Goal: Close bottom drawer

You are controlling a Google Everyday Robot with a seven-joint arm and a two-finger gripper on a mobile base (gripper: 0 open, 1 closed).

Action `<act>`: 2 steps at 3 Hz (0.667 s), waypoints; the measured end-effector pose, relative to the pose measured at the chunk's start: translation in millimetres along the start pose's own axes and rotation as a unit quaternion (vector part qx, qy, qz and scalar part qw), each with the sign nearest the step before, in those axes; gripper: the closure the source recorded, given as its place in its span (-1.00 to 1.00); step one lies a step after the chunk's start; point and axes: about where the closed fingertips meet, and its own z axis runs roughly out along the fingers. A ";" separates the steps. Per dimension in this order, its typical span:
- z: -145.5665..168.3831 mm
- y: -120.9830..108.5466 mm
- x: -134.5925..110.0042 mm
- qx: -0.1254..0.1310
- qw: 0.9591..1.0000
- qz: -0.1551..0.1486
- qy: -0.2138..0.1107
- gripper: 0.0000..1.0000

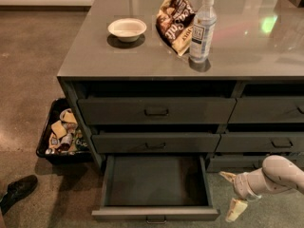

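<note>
The bottom drawer of the left stack is pulled wide out, showing its flat grey empty inside and a slim front panel with a small dark pull handle at the lower edge of view. My gripper is at the lower right, just right of the drawer's right side wall and behind its front panel. Its two pale fingers stand apart, open, holding nothing. The white arm reaches in from the right edge.
Two taller closed drawers sit above. The right stack's drawers are closed. A bowl, snack bag and water bottle stand on the counter. A black bin of snacks and a shoe lie left.
</note>
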 end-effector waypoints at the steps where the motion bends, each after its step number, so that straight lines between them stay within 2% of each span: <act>1: 13.8 3.0 4.6 0.017 1.000 0.017 -0.003 -1.00; 2: 48.9 14.1 -2.8 0.035 0.999 0.021 -0.003 -1.00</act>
